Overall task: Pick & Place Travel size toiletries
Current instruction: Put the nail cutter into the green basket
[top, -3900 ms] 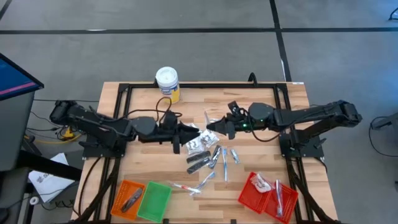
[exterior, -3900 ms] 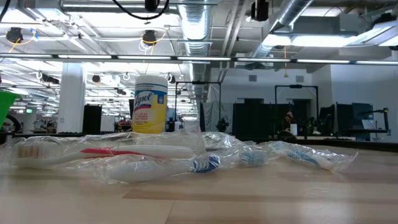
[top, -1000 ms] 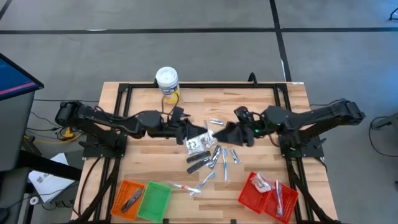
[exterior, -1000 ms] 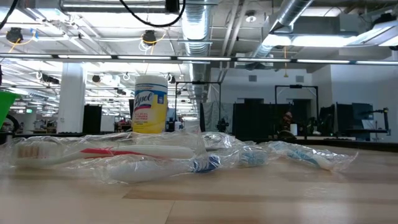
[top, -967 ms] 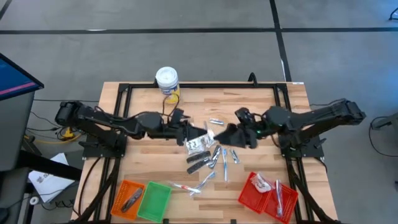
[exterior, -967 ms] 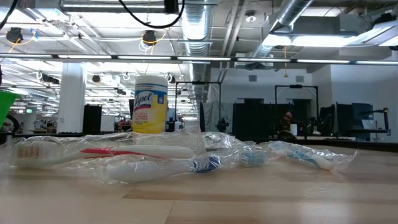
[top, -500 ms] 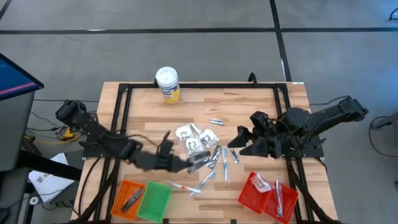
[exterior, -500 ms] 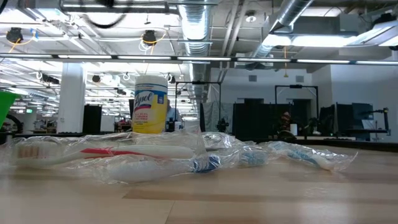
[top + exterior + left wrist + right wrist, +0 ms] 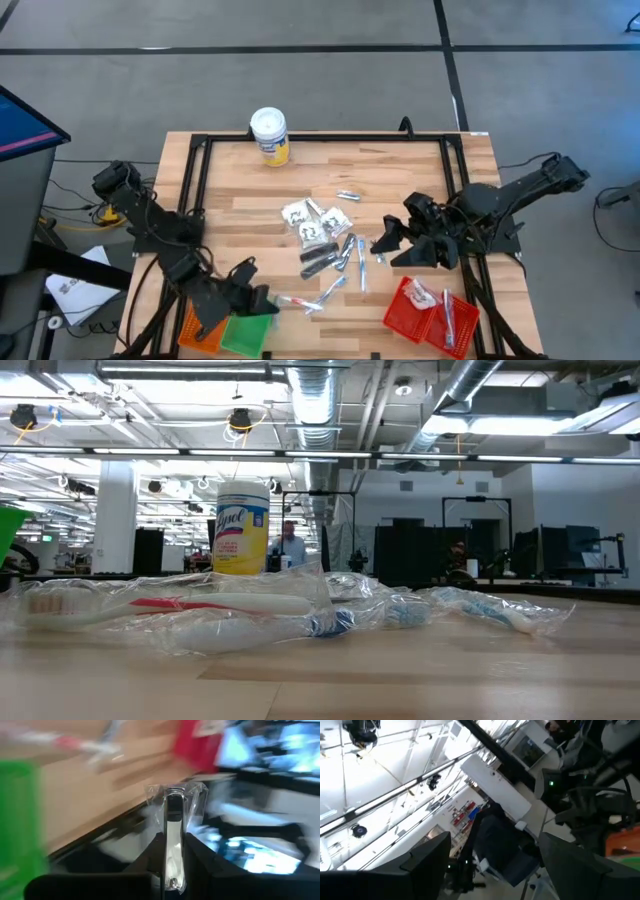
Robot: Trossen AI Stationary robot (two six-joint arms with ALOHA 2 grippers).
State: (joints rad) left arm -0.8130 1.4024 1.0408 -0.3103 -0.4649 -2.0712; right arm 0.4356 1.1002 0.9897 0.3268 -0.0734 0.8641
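The left gripper [image 9: 262, 300] sits at the near-left of the table, just above the far edge of the green basket [image 9: 248, 326], with the orange basket [image 9: 196, 322] beside it on the left. Its fingers are pinched narrow on a slim silvery item in a clear wrapper [image 9: 173, 837] — the wrist view shows the piece standing up between the two dark fingers, its long axis running straight out along them, the wrapper's loose end flaring past the tips. The green basket [image 9: 20, 820] lies just off to one side of the held item there, so the drop looks to turn on a short shift toward the near-left (my reading, not something shown).

The right gripper [image 9: 383, 240] hangs over the right-middle of the table, jaws spread wide and holding nothing. It is the nearer arm to the loose pile of toiletries [image 9: 325, 245], which lies just to its left: white sachets [image 9: 305, 220] on the far side, dark narrow ones and silvery sticks nearer, most angled from far-right to near-left. The red basket [image 9: 405, 315] — already holding a few wrapped pieces — sits near the right gripper's near side.

A yellow canister [image 9: 269, 135] stands at the far edge, well apart.
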